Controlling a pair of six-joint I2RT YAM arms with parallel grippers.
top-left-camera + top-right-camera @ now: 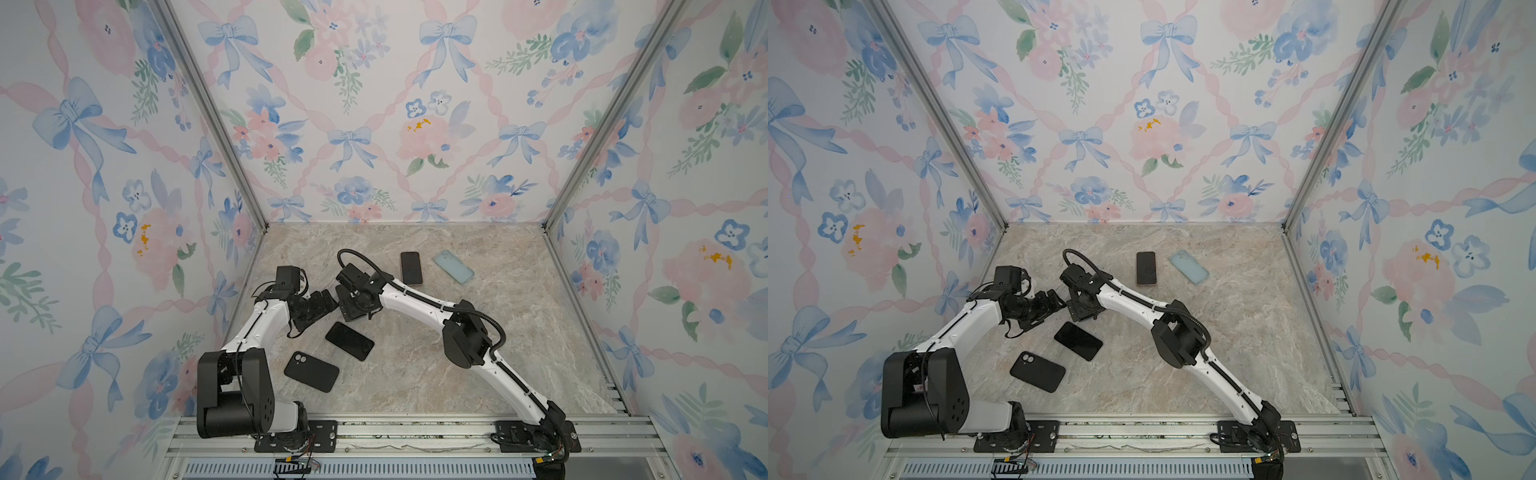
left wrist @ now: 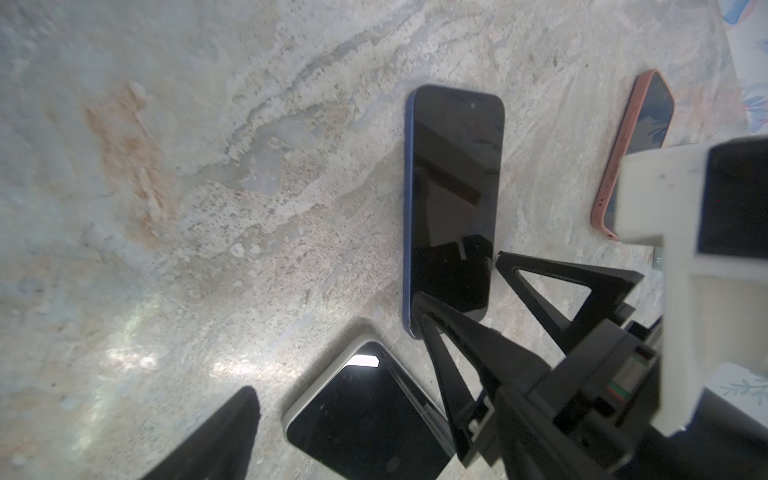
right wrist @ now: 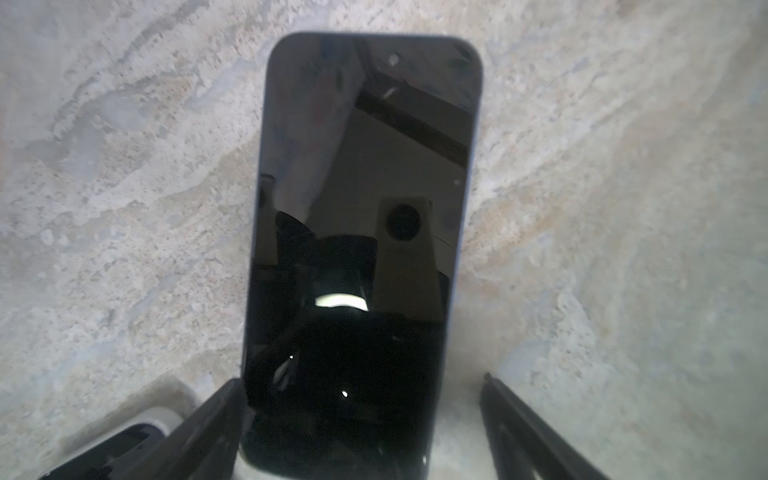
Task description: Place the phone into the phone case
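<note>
Near the front left of the bench point(image 1: 478, 353), the phone point(image 1: 349, 340) lies flat with its dark screen up. In both top views its long axis slants from back-left to front-right, and the back-left end points at the two arm tips. I cannot tell which end is its top. Just beside it toward the front left, not touching, the black case point(image 1: 311, 371) lies on much the same slant, with the camera cut-out at its back-left end. Whether its hollow side faces up or down is hard to make out.

In the right wrist view the right fingers point(image 3: 203, 432) stand apart astride the phone's near end. One is close against a long edge, though contact cannot be told. The other is clear of the phone, with bench showing between. The phone's near end is cut off by the frame.

Only one of the left fingers point(image 2: 228, 436) shows in the left wrist view, dark and blurred at the frame edge. They are spread wide and hold nothing. Beside it a pale-rimmed slab point(image 2: 365, 415) is cut off, and I cannot tell if it is the case.

Farther back lie a second phone point(image 1: 411, 268), its long axis running front to back, and a pale blue case point(image 1: 454, 267).
</note>
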